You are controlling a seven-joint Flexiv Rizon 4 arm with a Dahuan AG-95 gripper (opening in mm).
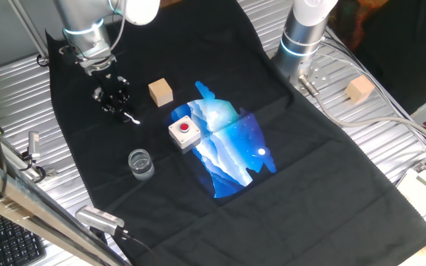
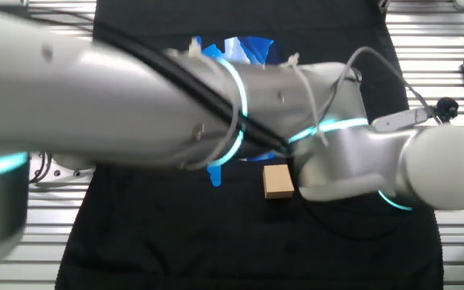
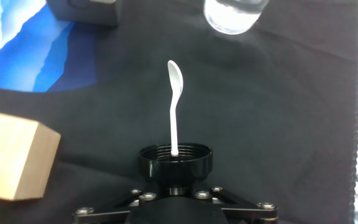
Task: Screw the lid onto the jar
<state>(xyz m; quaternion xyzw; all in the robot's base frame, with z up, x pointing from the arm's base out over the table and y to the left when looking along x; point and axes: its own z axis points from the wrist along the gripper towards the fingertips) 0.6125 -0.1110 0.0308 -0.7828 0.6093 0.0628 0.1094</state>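
Observation:
The black lid (image 3: 175, 163) shows at the bottom centre of the hand view, right in front of my gripper's body, with its threaded rim facing the camera. My gripper (image 1: 113, 94) hangs low over the left part of the black cloth. Its fingers hold the lid. The clear jar (image 1: 140, 163) stands open on the cloth, nearer the front edge. In the hand view the jar (image 3: 235, 14) is at the top, well ahead of the lid. In the other fixed view the arm hides lid and jar.
A white spoon (image 3: 174, 106) sticks out of the lid towards the jar, its handle end inside the lid. A tan wooden cube (image 1: 160, 92) sits right of the gripper. The white box with a red button (image 1: 185, 131) stands mid-cloth. A second arm's base (image 1: 305, 29) and another cube (image 1: 359, 89) are at the right.

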